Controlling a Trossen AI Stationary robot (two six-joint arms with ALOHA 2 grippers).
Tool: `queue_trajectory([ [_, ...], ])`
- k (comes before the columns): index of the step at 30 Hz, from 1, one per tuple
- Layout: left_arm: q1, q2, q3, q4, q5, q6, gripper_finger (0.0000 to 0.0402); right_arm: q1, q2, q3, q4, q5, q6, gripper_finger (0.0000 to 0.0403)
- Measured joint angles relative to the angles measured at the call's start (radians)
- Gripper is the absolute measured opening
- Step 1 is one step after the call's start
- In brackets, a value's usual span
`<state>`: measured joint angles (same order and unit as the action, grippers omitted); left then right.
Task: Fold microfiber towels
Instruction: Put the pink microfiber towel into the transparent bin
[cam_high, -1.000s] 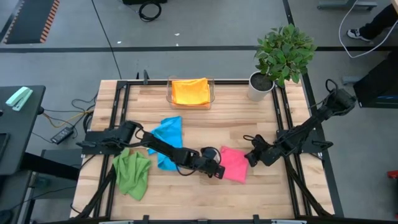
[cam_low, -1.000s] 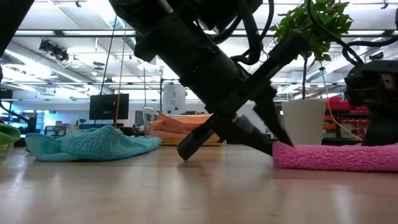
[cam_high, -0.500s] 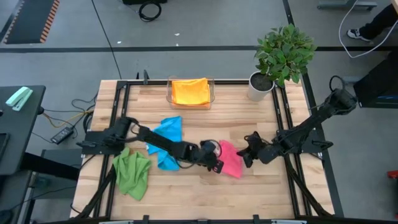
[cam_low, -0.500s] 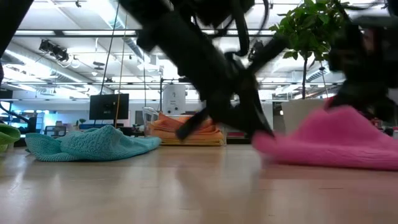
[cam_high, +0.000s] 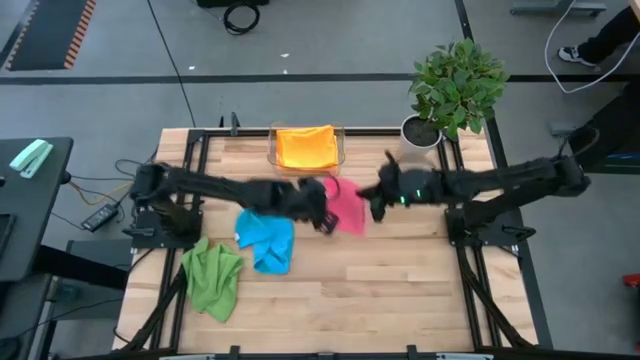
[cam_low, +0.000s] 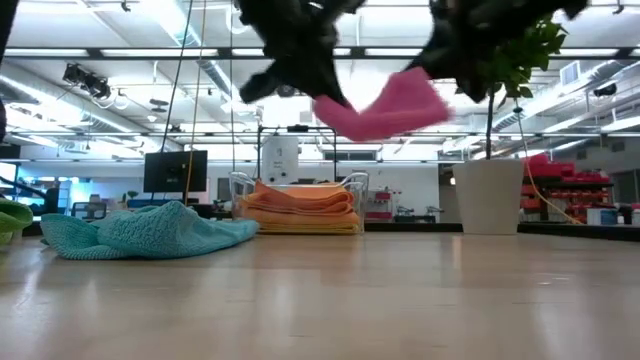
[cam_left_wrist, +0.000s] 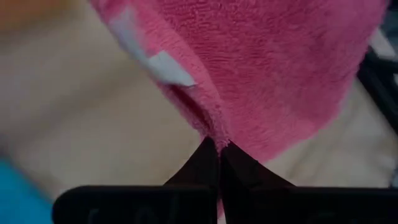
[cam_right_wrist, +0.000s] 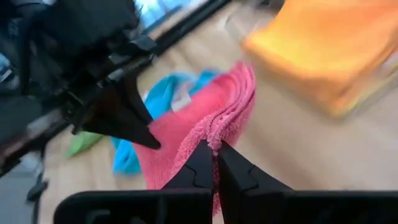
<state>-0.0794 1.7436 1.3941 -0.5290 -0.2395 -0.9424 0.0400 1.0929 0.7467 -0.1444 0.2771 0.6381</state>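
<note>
high view shows you both the left gripper and right gripper pinching the pink towel up in the air near the tray, so next set it on the orange towel there.

**Both arms raised, tools pinched shut at mid-worktop**

The left arm reaches from 9 o'clock toward the centre, its tool lifted off the worktop, fingers pressed together on the pink towel. The right arm stretches in from 3 o'clock, its tool likewise raised and clamped on the same towel's opposite edge.
</note>
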Motion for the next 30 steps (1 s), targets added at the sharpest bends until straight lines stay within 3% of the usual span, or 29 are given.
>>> queue_trajectory([
  [5,0.152,-0.115,0.002,-0.152,-0.009,0.123,0.0007,-0.229,0.095,0.098,0.005,-0.142,-0.134,0.0007],
  [12,0.387,-0.135,-0.002,-0.231,0.026,0.353,0.0009,-0.442,0.441,0.373,0.045,-0.261,-0.268,0.0007],
  [16,0.523,-0.127,-0.044,-0.199,0.061,0.425,0.0007,-0.512,0.635,0.568,-0.038,-0.280,-0.299,0.0006],
  [21,0.658,-0.127,-0.151,-0.051,0.230,0.464,0.0010,-0.567,0.804,0.742,-0.112,-0.279,-0.309,0.0006],
  [30,0.713,-0.127,-0.298,0.068,0.349,0.483,0.0010,-0.597,0.964,0.883,-0.143,-0.285,-0.314,0.0006],
])
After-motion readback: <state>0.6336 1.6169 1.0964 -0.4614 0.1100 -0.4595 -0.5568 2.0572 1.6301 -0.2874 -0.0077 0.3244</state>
